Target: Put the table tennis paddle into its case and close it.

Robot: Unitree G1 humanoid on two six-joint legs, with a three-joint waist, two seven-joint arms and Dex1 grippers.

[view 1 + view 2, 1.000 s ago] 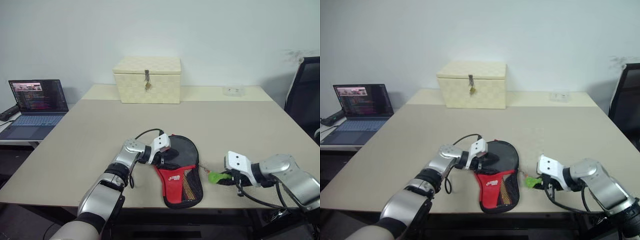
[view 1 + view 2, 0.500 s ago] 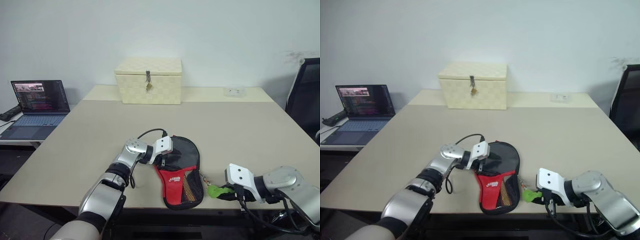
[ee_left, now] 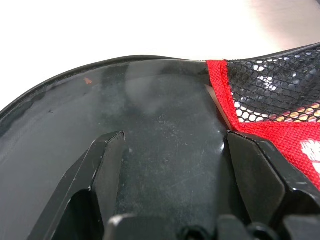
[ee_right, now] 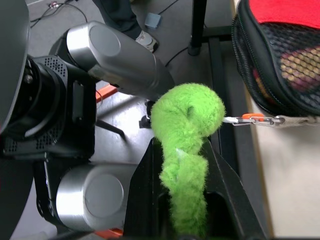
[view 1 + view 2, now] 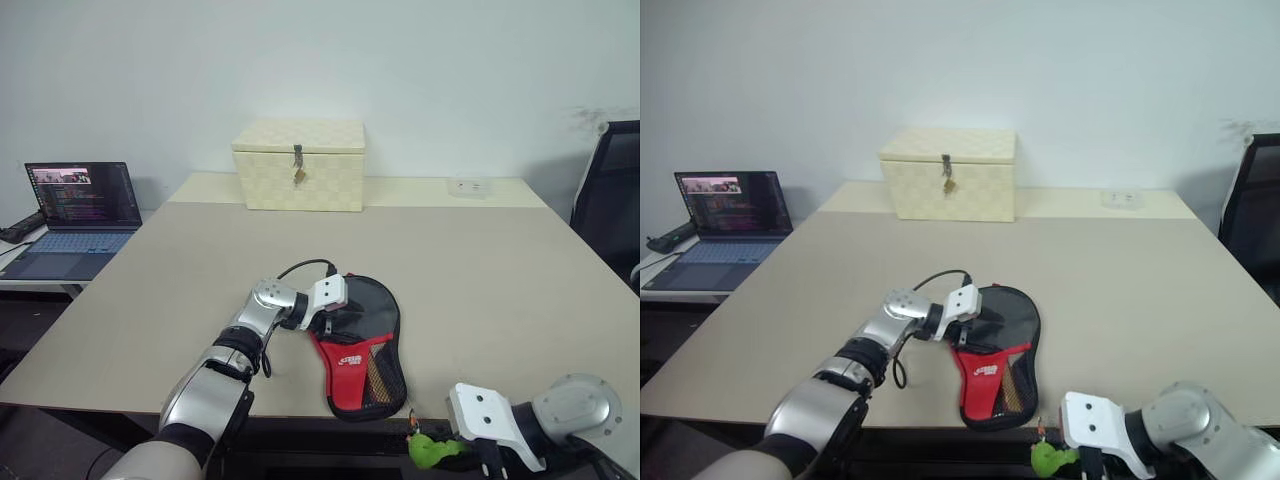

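Closing step in hand. Case (image 5: 358,348) lies on the table (image 5: 480,270) near its front edge, paddle presumably inside. Left tool (image 5: 333,318) spread wide, pressing case's black top. Right tool (image 4: 186,200) pinches green fuzzy zipper pull (image 4: 186,131) off the edge; next: draw zipper round, chain taut.

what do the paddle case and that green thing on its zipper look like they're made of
The case: smooth black plastic-like sheet and red woven fabric with a mesh pocket; open netting shows. The green zipper pull: fuzzy plush, probably synthetic fleece; its surface looks fluffy. It hangs on a small metal chain.
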